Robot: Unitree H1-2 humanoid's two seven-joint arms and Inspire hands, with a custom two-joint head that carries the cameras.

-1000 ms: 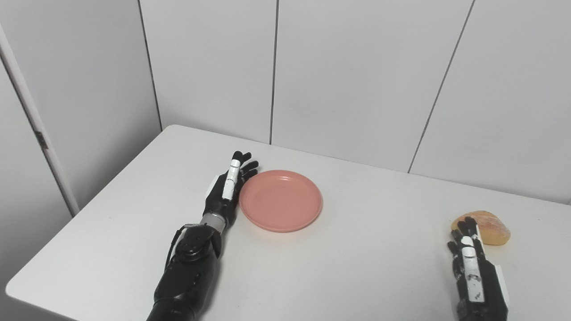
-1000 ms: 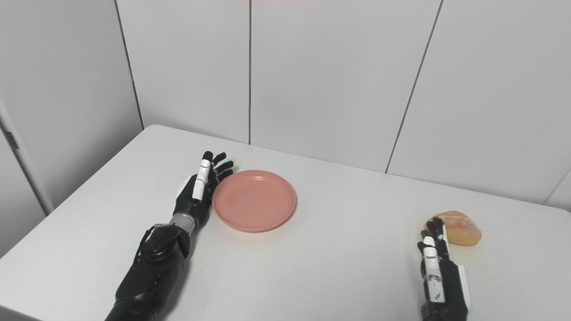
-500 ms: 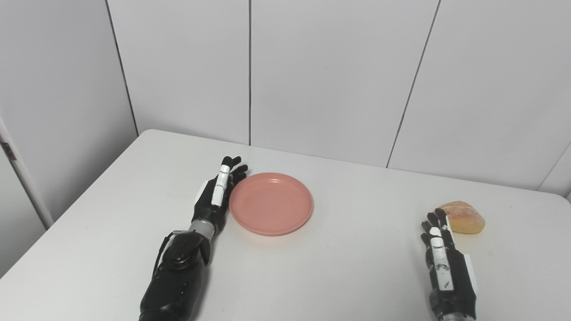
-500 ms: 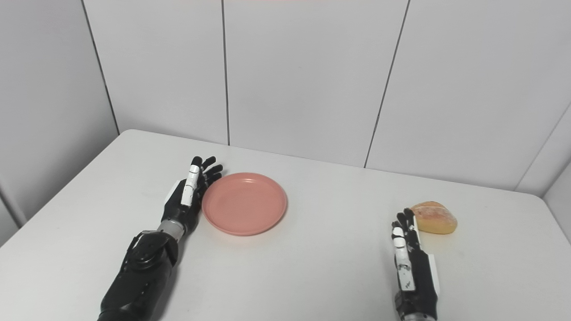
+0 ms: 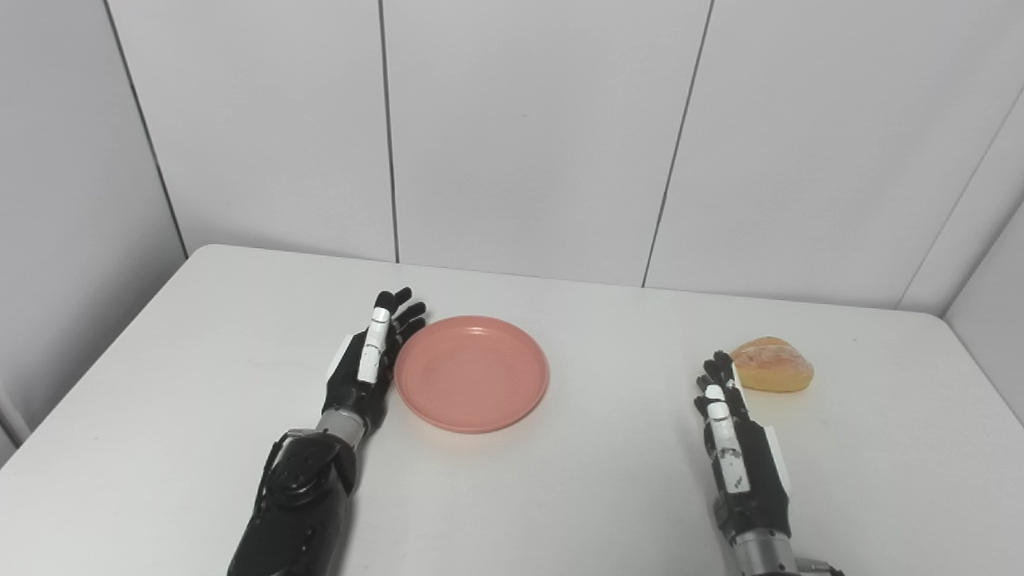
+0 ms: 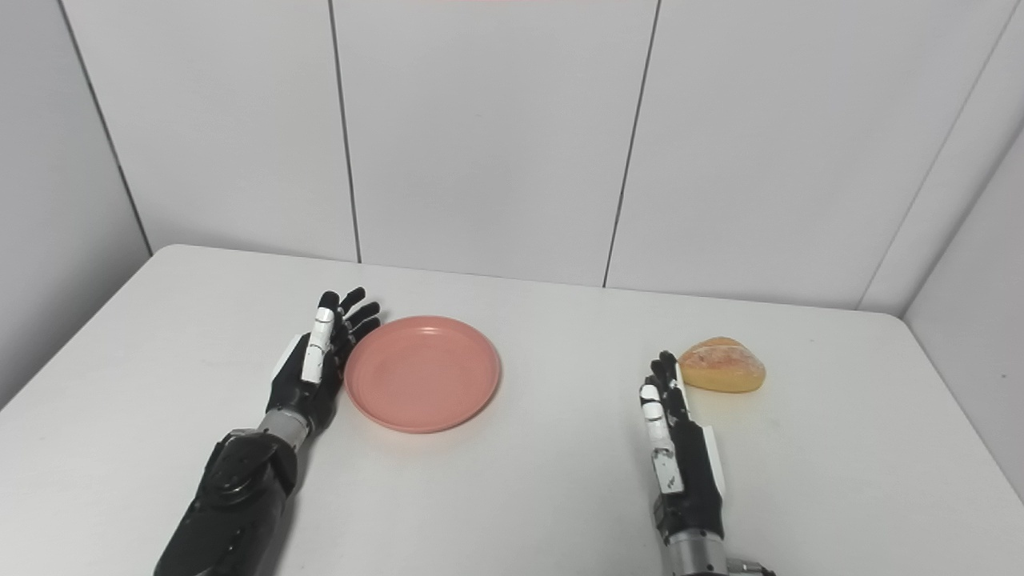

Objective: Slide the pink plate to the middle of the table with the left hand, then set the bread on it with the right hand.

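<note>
Plate-sliding is still under way: the left hand (image 5: 364,368), fingers spread and holding nothing, stands edge-on against the pink plate (image 5: 472,374) at its nine o'clock, placed to push it. The right hand (image 5: 740,460), flat and empty, waits just short of the bread (image 5: 771,365) at its eight o'clock.

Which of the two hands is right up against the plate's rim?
The left hand: its open fingers lie along the left rim of the pink plate. The right hand rests far off, its fingertips just short of the bread.
</note>
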